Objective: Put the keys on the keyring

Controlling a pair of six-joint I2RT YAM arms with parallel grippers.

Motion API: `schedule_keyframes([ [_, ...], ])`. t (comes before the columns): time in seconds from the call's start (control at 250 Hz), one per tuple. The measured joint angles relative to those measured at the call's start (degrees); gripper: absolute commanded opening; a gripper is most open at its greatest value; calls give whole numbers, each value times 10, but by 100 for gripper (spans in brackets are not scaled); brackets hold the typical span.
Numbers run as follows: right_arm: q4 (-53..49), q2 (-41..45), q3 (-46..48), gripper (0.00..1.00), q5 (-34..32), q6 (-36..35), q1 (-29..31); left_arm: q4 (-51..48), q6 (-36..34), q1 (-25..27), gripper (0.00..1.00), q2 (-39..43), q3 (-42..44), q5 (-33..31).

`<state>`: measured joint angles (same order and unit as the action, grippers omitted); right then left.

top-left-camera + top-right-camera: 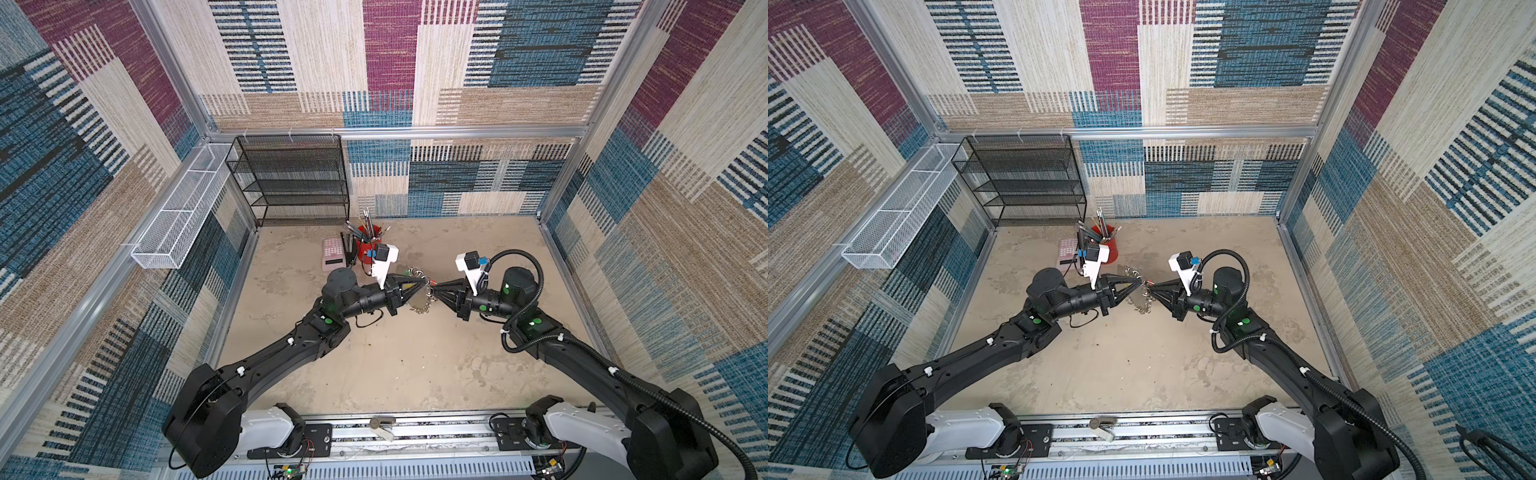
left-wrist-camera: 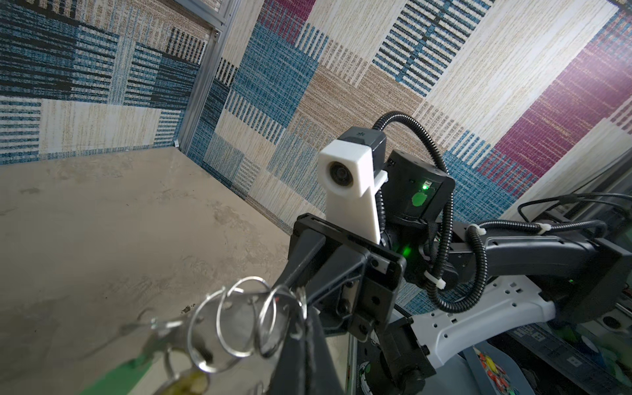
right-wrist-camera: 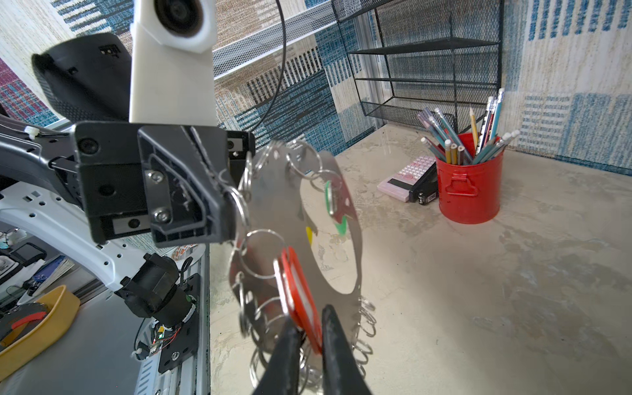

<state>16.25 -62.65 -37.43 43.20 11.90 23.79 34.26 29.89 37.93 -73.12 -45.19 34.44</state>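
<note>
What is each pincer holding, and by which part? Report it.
Left pincer clamps a silver split ring edging the grey curved metal keyring. Right pincer pinches the red rectangular plastic key tag by its free end.

In both top views we look steeply down from high above the near edge of the mottled beige worktop (image 1: pixel 395 353) toward the back wall, taking in the whole enclosure. The two share nearly everything, shifted sideways. The left wrist view sits close behind the black left fingers (image 2: pixel 301 355) at the bottom of the frame, facing the opposite arm's white plastic camera housing (image 2: pixel 349 184). The right wrist view sits close behind the black right fingers (image 3: pixel 338 349) and looks the opposite way. It shares the red metal pencil tin (image 3: pixel 468 184) with both top views.
</note>
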Motion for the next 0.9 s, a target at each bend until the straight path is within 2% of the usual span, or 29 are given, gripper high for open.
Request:
schedule_keyframes([
  [0.312,-34,18,-9,17,-35,-15,0,-53,-25,0,0,2,-11,3],
  [0.776,-33,25,-10,16,-48,-14,6,-58,-31,-1,0,-9,-13,13],
  [0.9,-34,29,-5,23,-70,-14,6,-65,-35,-5,0,0,-13,10],
])
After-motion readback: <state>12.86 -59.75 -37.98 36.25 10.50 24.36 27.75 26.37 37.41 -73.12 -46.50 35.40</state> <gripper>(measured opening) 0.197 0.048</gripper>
